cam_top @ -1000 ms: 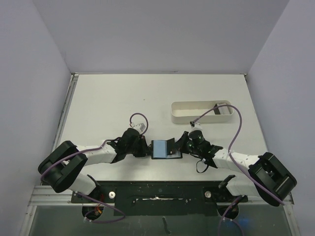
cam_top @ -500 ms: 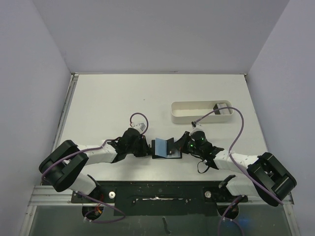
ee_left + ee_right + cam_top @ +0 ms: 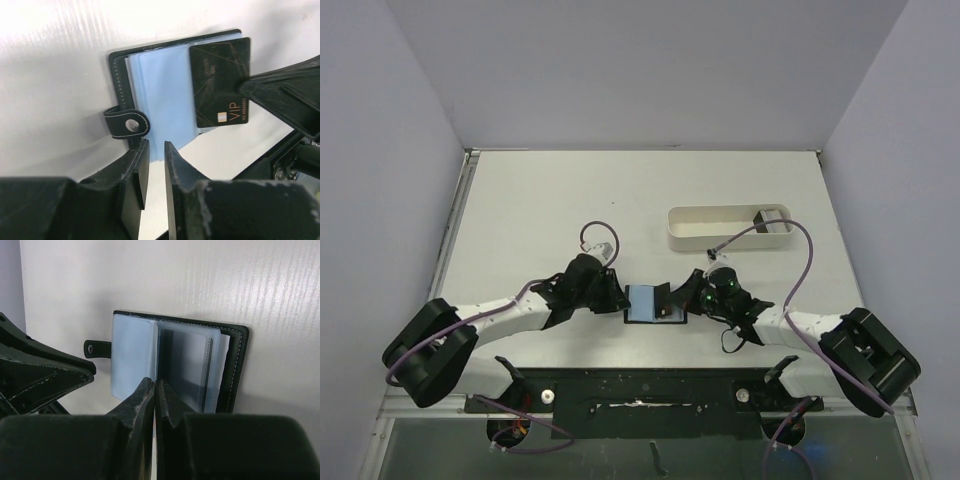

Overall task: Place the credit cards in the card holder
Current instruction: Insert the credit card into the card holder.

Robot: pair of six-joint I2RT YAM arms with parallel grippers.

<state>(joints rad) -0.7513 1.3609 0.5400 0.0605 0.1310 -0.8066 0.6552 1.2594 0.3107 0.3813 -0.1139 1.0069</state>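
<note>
- Left jaws are standing slightly apart beside the snap tab [image 3: 127,124] of the card holder [image 3: 118,70].
- Right jaws are clamping a black credit card [image 3: 220,82] over its blue pockets [image 3: 162,90].

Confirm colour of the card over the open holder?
The thin rectangular card is black, with gold VIP lettering and fine gold lines; clearest in left wrist view.

Matt leathery card holder [image 3: 160,95] (glossy plastic inside).
</note>
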